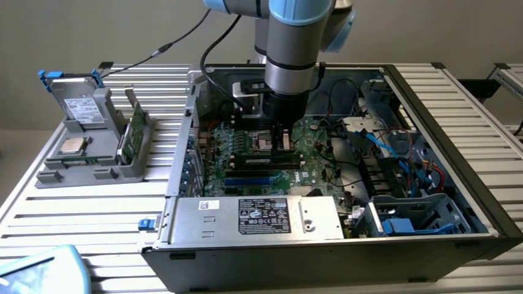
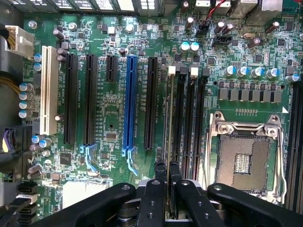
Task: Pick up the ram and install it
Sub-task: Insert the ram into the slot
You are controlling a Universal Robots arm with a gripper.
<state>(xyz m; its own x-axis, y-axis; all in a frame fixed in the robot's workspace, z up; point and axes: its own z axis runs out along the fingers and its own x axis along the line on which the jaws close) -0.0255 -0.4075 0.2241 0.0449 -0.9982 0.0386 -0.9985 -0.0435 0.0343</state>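
The ram (image 2: pixel 168 123) stands on edge among the black memory slots (image 2: pixel 189 123) of the motherboard (image 2: pixel 111 118), so I see it as a thin line running away from my fingers. My gripper (image 2: pixel 167 177) is shut on it near its middle, with a black finger (image 2: pixel 159 172) pressed to each side. In the exterior view the gripper (image 1: pixel 283 144) reaches straight down into the open computer case (image 1: pixel 457 153). Just below it the ram (image 1: pixel 261 160) lies as a dark bar across the board.
The empty CPU socket (image 2: pixel 246 156) with its metal frame lies right beside the memory slots. A blue expansion slot (image 2: pixel 130 104) and black slots sit further off. The power supply (image 1: pixel 253 217) borders the board. A grey holder (image 1: pixel 90 153) with parts stands at the exterior view's left.
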